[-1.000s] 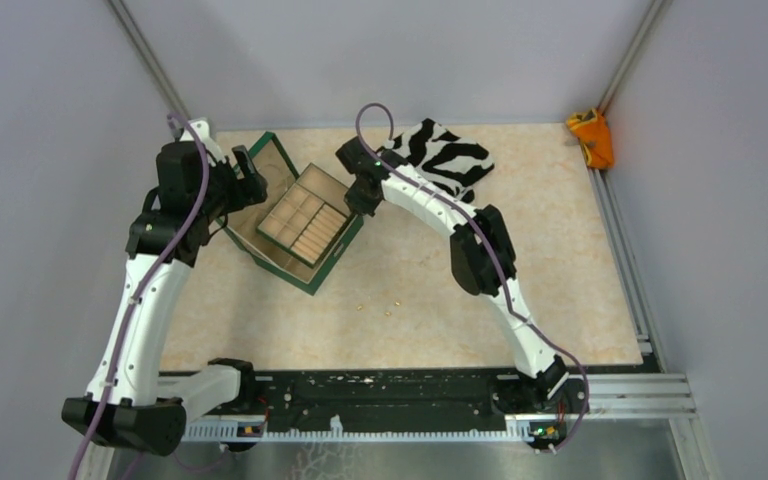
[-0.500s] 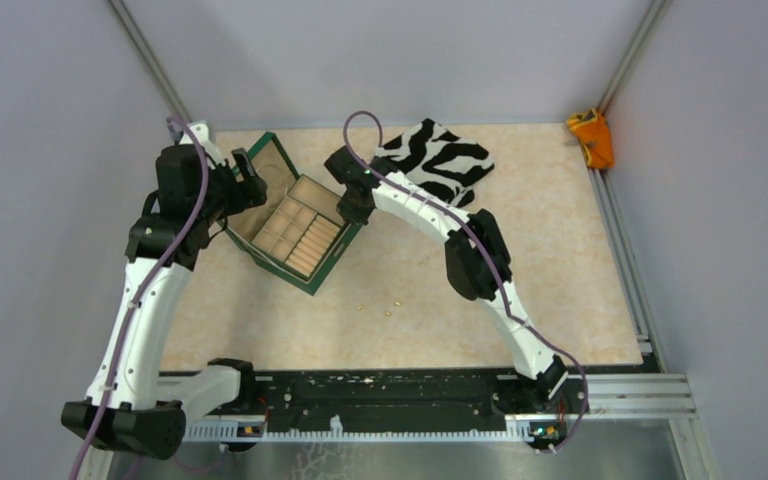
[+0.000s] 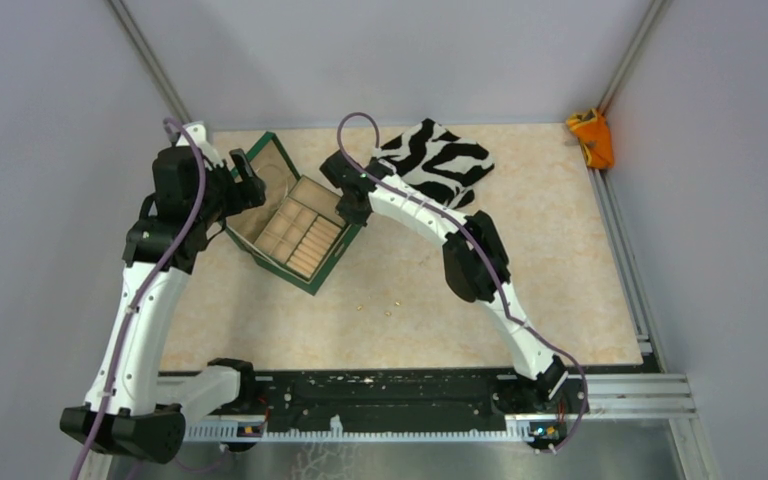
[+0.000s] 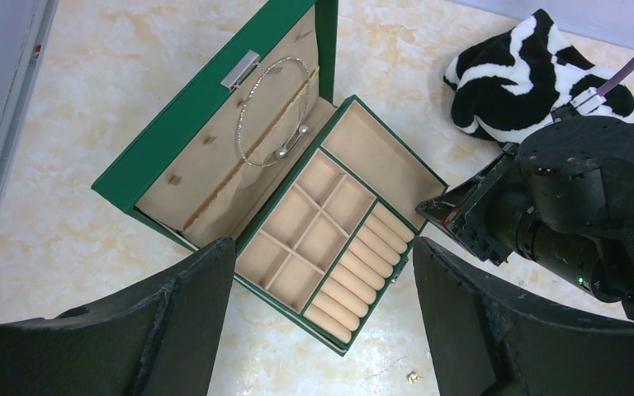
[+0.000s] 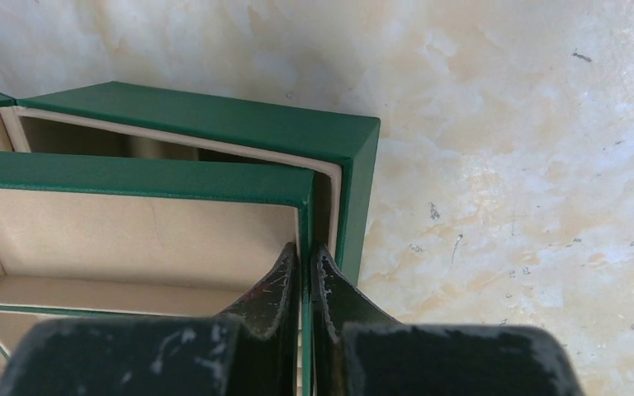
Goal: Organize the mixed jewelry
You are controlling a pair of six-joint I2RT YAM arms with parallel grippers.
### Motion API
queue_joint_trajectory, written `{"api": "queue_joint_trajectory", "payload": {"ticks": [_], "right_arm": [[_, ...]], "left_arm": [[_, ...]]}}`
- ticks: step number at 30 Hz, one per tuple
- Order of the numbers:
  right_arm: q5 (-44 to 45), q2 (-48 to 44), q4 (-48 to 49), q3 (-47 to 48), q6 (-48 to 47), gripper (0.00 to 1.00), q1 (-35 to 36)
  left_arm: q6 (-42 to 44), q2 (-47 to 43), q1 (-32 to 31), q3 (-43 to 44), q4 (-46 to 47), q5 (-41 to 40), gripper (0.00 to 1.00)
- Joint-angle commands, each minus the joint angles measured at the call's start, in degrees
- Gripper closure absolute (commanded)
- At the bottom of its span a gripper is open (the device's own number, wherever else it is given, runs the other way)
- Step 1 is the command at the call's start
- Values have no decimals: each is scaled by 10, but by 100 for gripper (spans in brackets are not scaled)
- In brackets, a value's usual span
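Note:
The thin silvery wire hoop (image 4: 271, 113) lies inside the open lid of the dark green box (image 3: 260, 159). Tiny gold specks (image 3: 387, 312) lie on the table in front of the box; one shows in the left wrist view (image 4: 413, 377). My right gripper (image 3: 349, 208) (image 5: 305, 252) is shut on the green wall of the tan compartment tray (image 5: 132, 177) at the box's right corner. My left gripper (image 3: 247, 172) (image 4: 324, 247) is open and empty, hovering by the box's open lid.
A black-and-white striped cloth (image 3: 440, 160) lies behind the right arm. An orange object (image 3: 591, 136) sits in the far right corner. The box's outer wall (image 5: 355, 198) stands just right of the held tray wall.
My right gripper has moved left and a little nearer, carrying the tray wall with it; the tray has shifted left over the box. The left arm has barely moved.

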Motion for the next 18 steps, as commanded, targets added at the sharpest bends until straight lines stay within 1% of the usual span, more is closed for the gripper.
{"api": "queue_joint_trajectory", "payload": {"ticks": [1, 5, 8, 11, 16, 18], "right_arm": [[60, -17, -8, 24, -20, 100, 7], [76, -22, -3, 15, -22, 100, 13], [62, -18, 8, 15, -25, 100, 14], [35, -18, 31, 15, -49, 100, 13], [44, -41, 46, 4, -69, 71, 15], [56, -61, 62, -13, -84, 64, 17]], "left_arm": [[-2, -11, 2, -5, 7, 5, 15], [-4, -8, 2, -7, 10, 10, 15], [-5, -7, 2, -8, 11, 15, 15], [-3, -9, 2, -8, 9, 12, 15], [-4, -11, 2, -11, 9, 12, 15], [-3, -11, 2, -15, 11, 14, 15]]}}
